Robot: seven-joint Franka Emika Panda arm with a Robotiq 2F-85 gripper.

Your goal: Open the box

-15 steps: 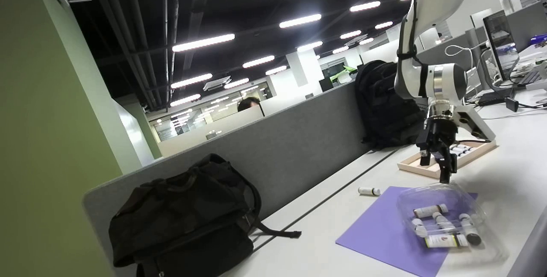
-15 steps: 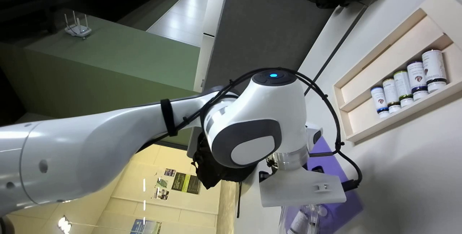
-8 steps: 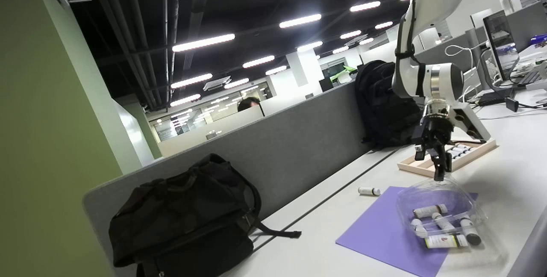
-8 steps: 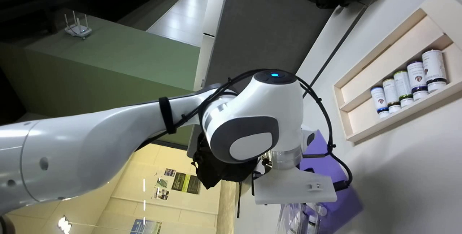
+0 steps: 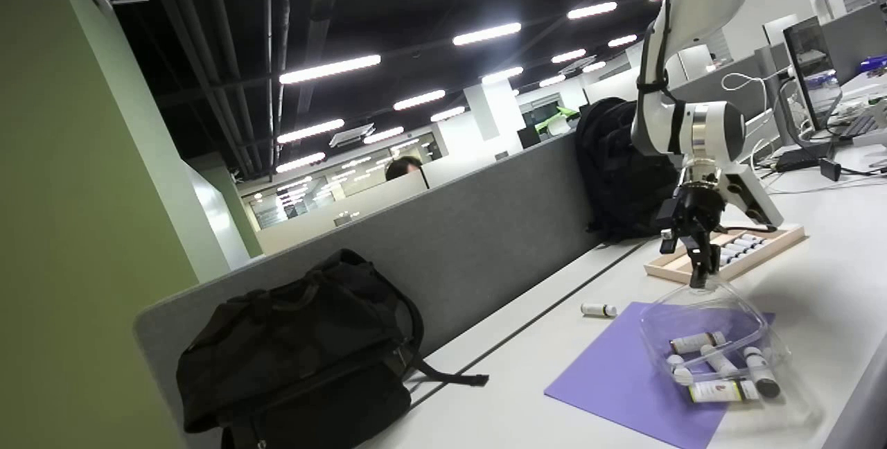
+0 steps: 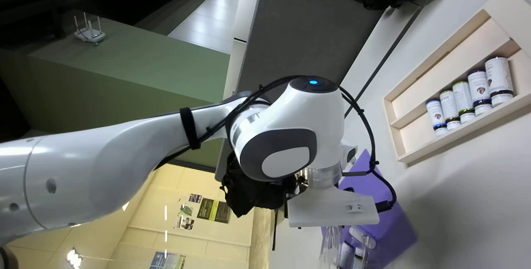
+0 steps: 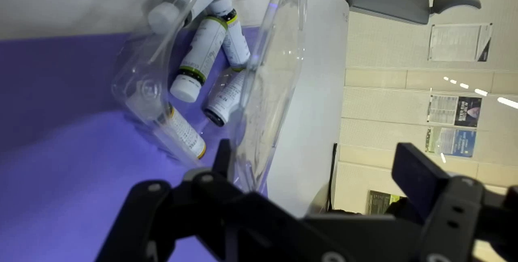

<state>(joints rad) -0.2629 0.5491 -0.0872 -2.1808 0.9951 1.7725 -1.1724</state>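
The box is a clear plastic one holding several small white-labelled bottles (image 5: 724,391). It stands partly on a purple sheet (image 5: 610,380). In the wrist view its base rim (image 7: 164,64) is on the left and its raised clear lid (image 7: 263,124) on the right. The lid (image 6: 332,244) also shows below my arm in an exterior view. My gripper (image 7: 317,153) is wide open with the lid's edge between its fingers. One finger (image 7: 223,157) is between base and lid, by the lid's inner side; contact is unclear. The gripper (image 5: 684,260) is above the lid's upper edge.
A shallow wooden tray (image 6: 452,69) with several bottles in a row stands behind the box. One loose bottle (image 5: 598,310) lies beside the purple sheet. A black backpack (image 5: 298,359) and another backpack (image 5: 624,172) lean on the grey partition (image 5: 499,227).
My gripper has moved to the left in both exterior views, and slightly up. The lid of the clear box stands higher. The bottles and the wooden tray stay in place.
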